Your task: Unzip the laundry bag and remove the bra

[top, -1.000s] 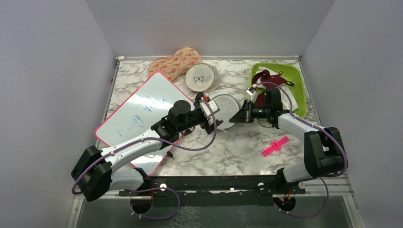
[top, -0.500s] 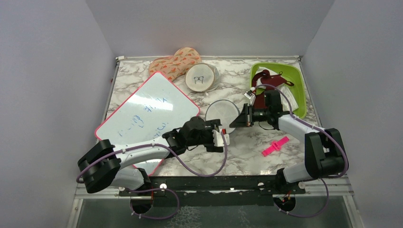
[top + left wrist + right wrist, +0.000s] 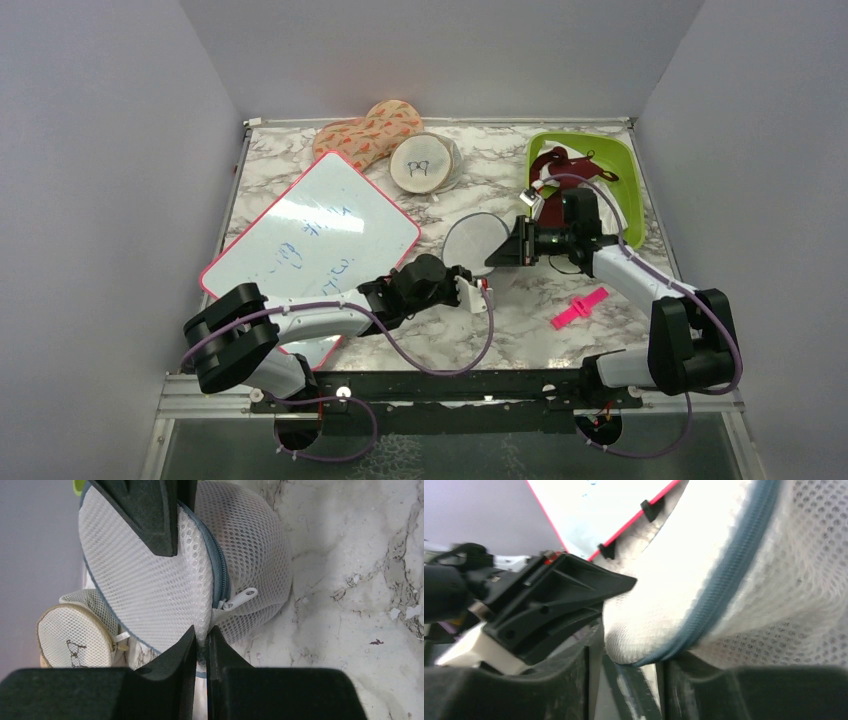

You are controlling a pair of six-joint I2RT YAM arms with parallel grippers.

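- A whiteboard [image 3: 310, 235] lies flat on the left of the tabletop [image 3: 520, 320], away from the work.
- The left tool [image 3: 202, 633] reaches in from the near side. Its fingers are closed, with a fold of mesh and a sliver of grey-blue rim pinched between the tips.
- The laundry bag [image 3: 145, 590] is at mid-tabletop between the two tools. It is tipped up on its edge, with one flat mesh face turned toward the left wrist camera.
- The zip follows the grey-blue rim around the drum. Its white pull [image 3: 241, 598] lies on that band just beside the left tool's pinch, pointing away from it, and the zip looks fully closed.
- The bra cannot be seen; it is presumably inside the bag.
- The right tool [image 3: 497, 254] straddles the rim a short way along the zip from the pull. Its fingers are parted, with slack on one side, so it does not seem to clamp.
- The left tool is nearer the pull but busy anchoring, so the loose right tool would have to travel only a short way along the zip to it.
- A green bin [image 3: 625, 160] stands far right.
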